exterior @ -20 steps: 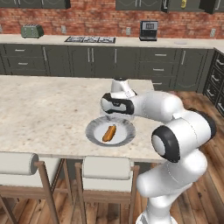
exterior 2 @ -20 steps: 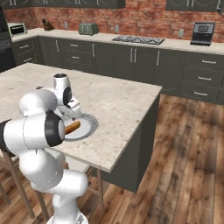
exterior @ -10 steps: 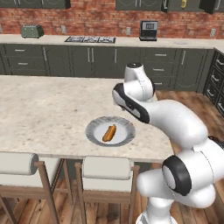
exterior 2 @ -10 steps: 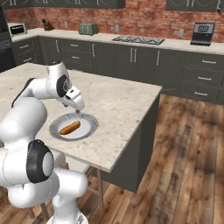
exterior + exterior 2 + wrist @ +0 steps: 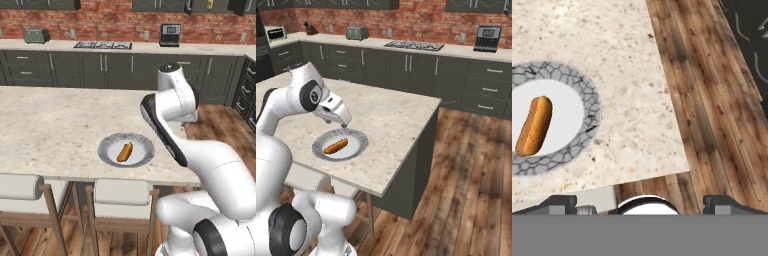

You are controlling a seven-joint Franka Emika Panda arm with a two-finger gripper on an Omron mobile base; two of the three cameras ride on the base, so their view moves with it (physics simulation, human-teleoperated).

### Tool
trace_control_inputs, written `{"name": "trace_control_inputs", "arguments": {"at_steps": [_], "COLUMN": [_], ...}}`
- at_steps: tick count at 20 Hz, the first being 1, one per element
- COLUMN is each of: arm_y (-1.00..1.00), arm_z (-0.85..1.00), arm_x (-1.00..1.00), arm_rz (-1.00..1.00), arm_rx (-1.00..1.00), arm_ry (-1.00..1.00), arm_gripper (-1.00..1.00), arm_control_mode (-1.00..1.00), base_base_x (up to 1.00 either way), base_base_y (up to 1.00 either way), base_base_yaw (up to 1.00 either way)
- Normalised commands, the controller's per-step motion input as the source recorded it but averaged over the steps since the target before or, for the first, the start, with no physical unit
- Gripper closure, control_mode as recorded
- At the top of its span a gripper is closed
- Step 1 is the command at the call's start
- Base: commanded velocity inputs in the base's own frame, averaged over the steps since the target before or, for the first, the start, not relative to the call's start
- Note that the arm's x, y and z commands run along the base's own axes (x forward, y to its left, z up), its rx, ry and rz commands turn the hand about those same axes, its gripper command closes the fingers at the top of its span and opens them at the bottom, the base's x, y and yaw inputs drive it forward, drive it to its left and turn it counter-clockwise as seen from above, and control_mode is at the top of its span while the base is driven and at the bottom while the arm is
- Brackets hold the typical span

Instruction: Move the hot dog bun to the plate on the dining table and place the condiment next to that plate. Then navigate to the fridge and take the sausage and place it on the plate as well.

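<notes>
The orange-tan hot dog bun lies in the white centre of the grey-rimmed plate, near the front edge of the dining table. My gripper hangs to the right of the plate, open and empty, clear of the bun. In the hand view its fingertips stand wide apart. A small yellow bottle, probably the condiment, sits high in a wall cabinet at the back right. The fridge and the sausage are out of view.
White-cushioned stools stand under the table's front edge. Wooden floor lies to the table's right. Dark cabinets carry a back counter with a toaster, a hob and a small black appliance.
My arm has lifted from just over the plate and swung up and to the right. The bun stays on the plate and the gripper stays open.
</notes>
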Motion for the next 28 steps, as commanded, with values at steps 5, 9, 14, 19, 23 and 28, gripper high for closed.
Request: {"name": "trace_control_inputs", "arguments": {"at_steps": [5, 9, 14, 19, 23, 28], "arm_y": [0.02, 0.06, -0.21, -0.11, 0.0, -0.07], "arm_z": [0.13, 0.41, 0.29, -0.04, -0.04, -0.01], "arm_x": [-0.99, -0.88, -0.94, -0.4, 0.0, 0.0], "arm_rz": [0.14, 0.12, 0.03, -0.01, 0.0, 0.0], "arm_rx": [0.0, 0.0, 0.0, 0.0, 0.0, 0.0], "arm_ry": [0.02, -0.01, -0.18, -0.04, -0.02, -0.03], "arm_gripper": [-1.0, -1.0, -1.0, -1.0, -1.0, -1.0], "arm_control_mode": [-1.0, -1.0, -1.0, -1.0, -1.0, 1.0], "base_base_x": [0.0, 0.0, 0.0, 0.0, 0.0, -0.04], "base_base_y": [0.0, 0.0, 0.0, 0.0, 0.0, -0.75], "base_base_yaw": [0.0, 0.0, 0.0, 0.0, 0.0, -0.09]}}
